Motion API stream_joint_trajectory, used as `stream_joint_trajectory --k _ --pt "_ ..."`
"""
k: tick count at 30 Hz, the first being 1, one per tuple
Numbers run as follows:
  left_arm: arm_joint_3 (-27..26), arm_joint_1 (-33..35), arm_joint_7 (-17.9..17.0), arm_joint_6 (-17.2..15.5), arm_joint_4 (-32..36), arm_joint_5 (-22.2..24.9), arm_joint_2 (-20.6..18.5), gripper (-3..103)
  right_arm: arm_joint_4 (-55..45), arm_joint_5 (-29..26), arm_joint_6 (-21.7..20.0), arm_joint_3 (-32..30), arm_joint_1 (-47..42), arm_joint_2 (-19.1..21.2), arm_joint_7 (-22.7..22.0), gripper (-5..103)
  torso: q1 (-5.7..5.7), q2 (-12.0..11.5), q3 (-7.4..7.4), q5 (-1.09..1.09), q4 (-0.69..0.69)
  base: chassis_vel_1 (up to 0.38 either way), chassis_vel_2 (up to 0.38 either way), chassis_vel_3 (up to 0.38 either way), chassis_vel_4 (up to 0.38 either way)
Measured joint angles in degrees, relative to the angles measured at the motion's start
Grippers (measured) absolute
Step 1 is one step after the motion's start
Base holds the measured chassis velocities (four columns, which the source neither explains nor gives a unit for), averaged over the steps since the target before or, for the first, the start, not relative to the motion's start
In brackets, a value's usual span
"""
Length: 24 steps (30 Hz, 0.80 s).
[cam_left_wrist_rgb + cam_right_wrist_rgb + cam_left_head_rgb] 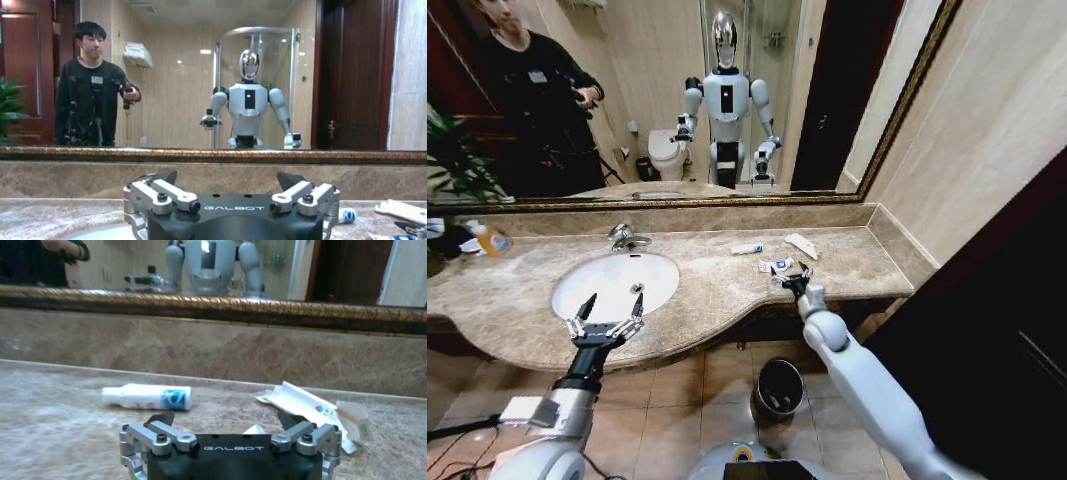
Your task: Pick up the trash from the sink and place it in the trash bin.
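I am seeing my left gripper (610, 303) hovering with fingers spread above the sink (605, 283); my right gripper (792, 280) is moving low over the countertop beside a white-and-blue packet (776, 266); beyond them a small white tube (746, 248) and flat white wrapper (802, 245) are lying; the trash bin (779, 388) is standing on the floor.

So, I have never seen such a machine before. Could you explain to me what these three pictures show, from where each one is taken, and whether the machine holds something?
This is a two-armed robot in front of a bathroom mirror; the white figure in the glass is its own reflection. The wide picture comes from a camera on its head, looking down. The other two come from cameras on its wrists, so each shows that arm's own claw at the bottom.

The left gripper hangs open at the front edge of the white sink and holds nothing. The right gripper is open too, low over the marble countertop, beside a small packet. Farther back lie a small white tube and a flat white wrapper. The trash bin stands on the floor below.
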<state>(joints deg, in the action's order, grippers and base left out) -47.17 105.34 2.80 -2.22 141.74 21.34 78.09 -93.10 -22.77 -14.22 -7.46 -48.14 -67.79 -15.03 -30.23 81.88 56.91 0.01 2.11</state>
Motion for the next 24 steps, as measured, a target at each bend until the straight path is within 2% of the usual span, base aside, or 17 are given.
stream_joint_trajectory --k 6,17,19,20,23,24 --pt "0.0 0.0 0.0 0.0 0.0 0.0 0.0 100 6.86 0.04 0.3 0.05 4.23 -1.23 0.09 100 0.0 0.0 0.0 0.0 0.0 0.0 0.0 0.0 0.0" --pt "0.0 0.0 0.0 0.0 0.0 0.0 0.0 100 7.98 -1.66 -1.21 0.29 4.68 -0.74 0.28 102 0.01 0.0 -0.01 -0.01 -0.01 0.0 0.0 0.0 0.0" --pt "0.0 0.0 0.0 0.0 0.0 0.0 0.0 100 8.62 -1.96 -1.26 0.28 4.94 -0.72 0.33 95 0.01 0.0 -0.01 -0.01 0.0 0.0 0.0 0.0 0.0" --pt "0.0 0.0 0.0 0.0 0.0 0.0 0.0 100 8.62 -1.96 -1.26 0.28 4.94 -0.72 0.33 95 0.01 0.0 -0.01 -0.01 0.0 0.0 0.0 0.0 0.0" --pt "0.0 0.0 0.0 0.0 0.0 0.0 0.0 100 8.83 -2.05 -1.26 0.3 5.13 -0.73 0.4 79 0.01 0.0 -0.01 -0.01 -0.01 0.0 0.0 0.0 0.0" --pt "0.0 0.0 0.0 0.0 0.0 0.0 0.0 100 8.83 -2.05 -1.26 0.3 5.13 -0.73 0.4 79 0.01 0.0 -0.01 -0.01 -0.01 0.0 0.0 0.0 0.0"
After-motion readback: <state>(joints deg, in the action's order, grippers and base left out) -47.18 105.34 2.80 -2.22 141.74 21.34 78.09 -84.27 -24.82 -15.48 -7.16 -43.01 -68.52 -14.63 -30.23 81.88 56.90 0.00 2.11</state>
